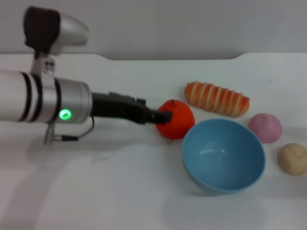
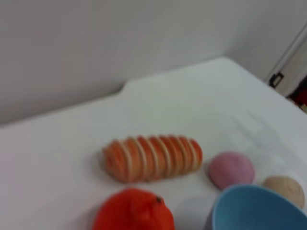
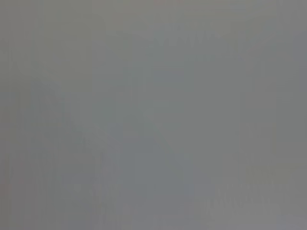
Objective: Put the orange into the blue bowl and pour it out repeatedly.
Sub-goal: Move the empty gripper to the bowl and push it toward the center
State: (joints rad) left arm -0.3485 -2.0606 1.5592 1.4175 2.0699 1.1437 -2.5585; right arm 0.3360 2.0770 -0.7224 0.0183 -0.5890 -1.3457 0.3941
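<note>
the left gripper (image 1: 165, 116) reaches the orange (image 1: 176, 120) on the surface (image 1: 120, 191), fingers' grasp i cannot tell, the blue bowl (image 1: 223, 155) empty, so placing and pouring remain.

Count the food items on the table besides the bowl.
4: the orange at the left gripper, the striped bread loaf behind, the pink ball and tan bun to the right.

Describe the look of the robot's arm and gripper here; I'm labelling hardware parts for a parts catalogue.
Only the left arm shows: a silver cylindrical forearm with black ring bands and a glowing green light. A silver and black camera module sits on a bracket above it. A thin cable loops beneath. The left gripper is a slim, matte black, angular unit. The right arm is out of view.
</note>
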